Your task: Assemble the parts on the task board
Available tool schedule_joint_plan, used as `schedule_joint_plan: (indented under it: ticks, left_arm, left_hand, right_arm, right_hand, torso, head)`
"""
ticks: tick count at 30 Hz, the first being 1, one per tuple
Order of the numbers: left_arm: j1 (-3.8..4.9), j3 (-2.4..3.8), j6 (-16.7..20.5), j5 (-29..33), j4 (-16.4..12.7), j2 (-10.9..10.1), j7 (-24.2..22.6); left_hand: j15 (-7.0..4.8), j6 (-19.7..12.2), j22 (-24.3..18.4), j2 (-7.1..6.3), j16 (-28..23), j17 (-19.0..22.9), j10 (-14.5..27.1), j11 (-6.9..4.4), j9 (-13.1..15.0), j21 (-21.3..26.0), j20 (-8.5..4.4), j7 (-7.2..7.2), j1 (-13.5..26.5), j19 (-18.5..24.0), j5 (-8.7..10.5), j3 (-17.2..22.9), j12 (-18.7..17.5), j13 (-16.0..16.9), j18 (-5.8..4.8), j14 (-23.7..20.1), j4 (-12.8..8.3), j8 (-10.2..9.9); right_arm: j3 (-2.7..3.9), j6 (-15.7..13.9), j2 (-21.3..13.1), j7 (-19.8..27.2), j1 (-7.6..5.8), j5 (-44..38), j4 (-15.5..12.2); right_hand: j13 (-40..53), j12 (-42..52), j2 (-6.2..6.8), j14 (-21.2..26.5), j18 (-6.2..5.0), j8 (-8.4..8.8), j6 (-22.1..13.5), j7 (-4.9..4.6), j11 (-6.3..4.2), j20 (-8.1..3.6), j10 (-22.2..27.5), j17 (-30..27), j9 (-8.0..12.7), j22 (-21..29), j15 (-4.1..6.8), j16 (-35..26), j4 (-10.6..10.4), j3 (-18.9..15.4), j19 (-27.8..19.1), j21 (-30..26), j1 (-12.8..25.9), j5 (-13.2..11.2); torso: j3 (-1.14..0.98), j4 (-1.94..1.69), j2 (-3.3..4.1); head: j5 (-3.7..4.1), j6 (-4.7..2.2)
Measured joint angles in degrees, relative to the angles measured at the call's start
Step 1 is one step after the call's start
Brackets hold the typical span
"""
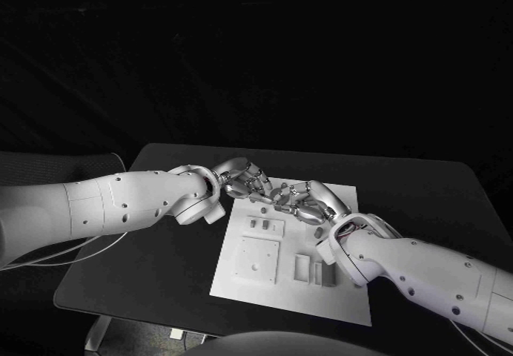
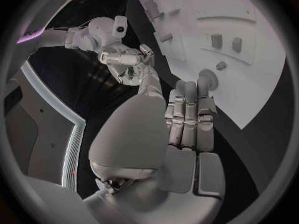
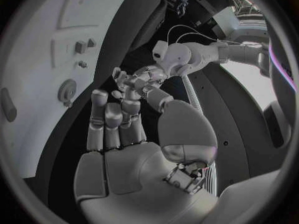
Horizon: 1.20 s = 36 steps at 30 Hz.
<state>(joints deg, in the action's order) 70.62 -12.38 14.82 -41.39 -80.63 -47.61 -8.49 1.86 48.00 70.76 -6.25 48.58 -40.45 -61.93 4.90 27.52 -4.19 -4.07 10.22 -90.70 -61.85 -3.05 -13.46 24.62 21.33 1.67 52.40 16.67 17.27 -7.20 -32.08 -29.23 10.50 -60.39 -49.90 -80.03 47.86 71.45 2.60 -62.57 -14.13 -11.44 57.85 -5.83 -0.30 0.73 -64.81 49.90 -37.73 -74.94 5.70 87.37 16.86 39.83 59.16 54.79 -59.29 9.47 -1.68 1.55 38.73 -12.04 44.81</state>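
Note:
The white task board [image 1: 246,285] lies in the middle of the black table. Both hands hover over its far end, close together. My left hand [image 1: 241,180] comes in from the left, fingers stretched side by side [image 2: 187,117], their tips at a round part [image 2: 207,77] near the board's edge; whether they touch it I cannot tell. My right hand [image 1: 305,202] holds nothing, with its fingers [image 3: 115,127] extended and the thumb set apart. Small grey parts [image 1: 260,222] stand just nearer than the hands. The same parts [image 3: 79,47] and the round part [image 3: 67,90] show on the board in the right wrist view.
A square plate [image 1: 256,259] and two upright pieces [image 1: 302,267] [image 1: 324,273] occupy the board's near half. Bare black table [image 1: 139,267] lies on both sides. The table's edges run close to the board's near corners.

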Motion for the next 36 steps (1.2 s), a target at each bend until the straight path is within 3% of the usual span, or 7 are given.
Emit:
schedule_joint_plan:
  ticks: [6, 10, 36]
  left_arm:
    - [0.0, 0.0, -0.02, -0.02, 0.01, 0.0, 0.02]
    - [0.0, 0.0, -0.03, -0.03, -0.01, 0.0, 0.04]
    - [-0.01, -0.01, -0.16, -0.09, -0.02, -0.05, 0.2]
  left_hand:
    - [0.0, 0.0, 0.0, -0.08, 0.0, 0.0, 0.0, 0.0, 0.0, 0.0, 0.0, 0.0, -0.08, 0.0, 0.0, 0.0, 0.0, 0.0, -0.06, 0.0, 0.0, 0.0]
    - [0.0, 0.0, 0.0, -0.22, 0.0, 0.0, 0.0, 0.0, 0.05, 0.0, 0.2, 0.0, -0.22, 0.2, 0.0, 0.0, 0.0, -0.01, 0.53, 0.0, 0.0, 0.0]
    - [0.2, 0.0, 0.0, -0.22, 0.0, 0.0, 0.2, -0.2, 0.03, 0.0, 0.2, 0.0, -0.22, 0.2, 0.0, 0.0, 0.0, 0.03, 0.46, -0.2, 0.0, 0.0]
  right_arm:
    - [0.0, 0.0, -0.02, 0.02, 0.0, -0.1, 0.01]
    - [0.0, 0.01, -0.02, 0.03, 0.0, -0.13, 0.01]
    - [0.56, -0.06, -0.16, 0.07, 0.01, -0.19, 0.19]
  right_hand:
    - [0.0, 0.0, 0.0, 0.0, 0.01, 0.04, 0.01, 0.01, 0.0, 0.0, 0.0, 0.0, -0.01, 0.0, 0.0, 0.0, 0.0, 0.0, 0.0, 0.0, 0.0, 0.0]
    - [0.0, 0.0, 0.0, 0.0, 0.01, -0.08, 0.01, 0.01, 0.0, 0.0, 0.0, 0.0, -0.03, 0.01, 0.0, 0.0, 0.0, 0.0, 0.0, 0.0, 0.0, 0.0]
    - [0.03, 0.0, 0.0, -0.01, 0.0, -0.17, 0.03, 0.03, 0.0, 0.0, 0.0, 0.0, 0.0, 0.02, 0.0, 0.0, -0.1, -0.23, 0.0, 0.0, 0.0, -0.16]
  torso:
    - [0.01, -0.02, 0.0]
    - [0.02, -0.02, 0.0]
    - [-0.02, 0.01, 0.0]
  head:
    - [0.13, -0.11]
    - [0.14, -0.12]
    - [0.01, -0.04]
